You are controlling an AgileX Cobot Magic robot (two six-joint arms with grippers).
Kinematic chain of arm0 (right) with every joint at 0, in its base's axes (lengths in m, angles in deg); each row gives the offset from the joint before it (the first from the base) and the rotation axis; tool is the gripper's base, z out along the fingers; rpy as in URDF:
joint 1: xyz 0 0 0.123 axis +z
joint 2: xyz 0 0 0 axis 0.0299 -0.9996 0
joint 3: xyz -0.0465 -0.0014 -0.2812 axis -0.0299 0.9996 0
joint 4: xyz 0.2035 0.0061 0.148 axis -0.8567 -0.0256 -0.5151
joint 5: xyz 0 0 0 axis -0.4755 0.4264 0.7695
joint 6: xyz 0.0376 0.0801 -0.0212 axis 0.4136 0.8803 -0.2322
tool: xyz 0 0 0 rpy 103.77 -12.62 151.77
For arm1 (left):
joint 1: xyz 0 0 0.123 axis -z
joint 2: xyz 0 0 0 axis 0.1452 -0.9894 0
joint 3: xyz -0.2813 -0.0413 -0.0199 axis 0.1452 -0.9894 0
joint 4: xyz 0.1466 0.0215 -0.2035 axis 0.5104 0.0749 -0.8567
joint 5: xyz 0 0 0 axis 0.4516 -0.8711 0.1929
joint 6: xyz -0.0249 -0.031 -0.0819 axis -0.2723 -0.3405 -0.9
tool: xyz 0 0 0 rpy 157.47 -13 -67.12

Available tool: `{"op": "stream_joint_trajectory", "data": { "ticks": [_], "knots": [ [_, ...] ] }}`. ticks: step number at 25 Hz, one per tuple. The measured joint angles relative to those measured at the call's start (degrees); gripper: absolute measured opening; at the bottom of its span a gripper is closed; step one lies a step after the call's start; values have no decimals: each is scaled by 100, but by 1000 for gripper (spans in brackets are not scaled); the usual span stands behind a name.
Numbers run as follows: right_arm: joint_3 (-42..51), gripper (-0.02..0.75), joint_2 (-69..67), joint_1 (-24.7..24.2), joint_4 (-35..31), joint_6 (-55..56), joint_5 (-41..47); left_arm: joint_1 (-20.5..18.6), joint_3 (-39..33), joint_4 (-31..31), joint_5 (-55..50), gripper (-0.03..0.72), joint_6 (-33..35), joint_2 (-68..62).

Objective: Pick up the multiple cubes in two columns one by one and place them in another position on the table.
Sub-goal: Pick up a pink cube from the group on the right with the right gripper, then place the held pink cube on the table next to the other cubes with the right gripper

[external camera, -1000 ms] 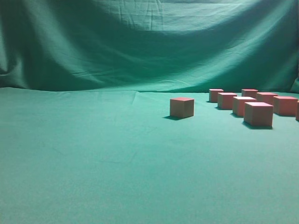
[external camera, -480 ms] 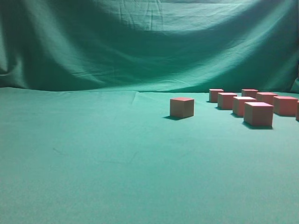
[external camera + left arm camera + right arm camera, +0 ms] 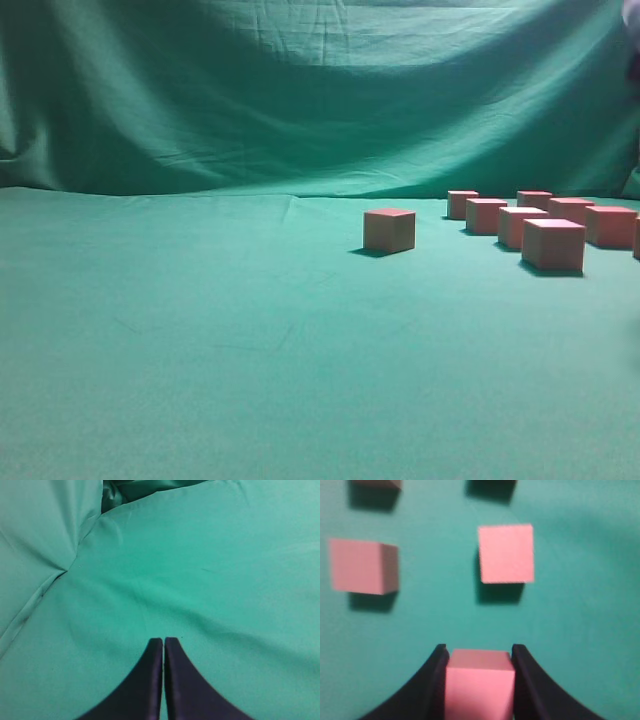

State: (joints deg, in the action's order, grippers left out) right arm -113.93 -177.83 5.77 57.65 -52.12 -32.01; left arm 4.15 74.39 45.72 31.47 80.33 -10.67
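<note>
**Right tool closed on a cube; left tool closed over bare cloth**

In the right wrist view we see the right tool with one cube seated between its two black fingers. Both fingers sit against the cube's side faces, so the tool is pinching this cube. Taking the pinched cube as our landmark, a second cube lies ahead of it and slightly to the right, well apart. A third cube lies ahead and to the left. Two more cubes are cut off by the top edge of that view.

In the left wrist view the left tool has its fingers pressed together with nothing between them, above the bare teal bench.

In the exterior view a lone cube stands on the bench, left of the two-column group at the right edge. We cannot make out either tool there.
</note>
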Motion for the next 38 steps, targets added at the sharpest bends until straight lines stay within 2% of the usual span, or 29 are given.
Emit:
{"op": "stream_joint_trajectory", "data": {
  "ticks": [4,7,12,15,22,25,29,38],
  "knots": [
    [-1091,260,122,0,-997,-1346,893,0,0,0,0,0,0,0],
    [-1808,260,122,22,-1960,-2672,1222,0,0,0,0,0,0,0],
    [-2869,260,-56,602,-2355,-4023,1317,0,0,0,0,0,0,0],
    [-3472,260,-495,1080,-2129,-4161,1432,0,0,0,0,0,0,0],
    [-4769,260,-1840,2174,-686,-4198,1747,0,0,0,0,0,0,0],
    [-5132,260,-2330,2470,-242,-4201,1758,0,0,0,0,0,0,0],
    [-5445,260,-2847,2584,-79,-4336,1758,0,0,0,0,0,0,0],
    [-5469,260,-3401,2584,-15,-4910,1481,0,0,0,0,0,0,0]
  ]
}}
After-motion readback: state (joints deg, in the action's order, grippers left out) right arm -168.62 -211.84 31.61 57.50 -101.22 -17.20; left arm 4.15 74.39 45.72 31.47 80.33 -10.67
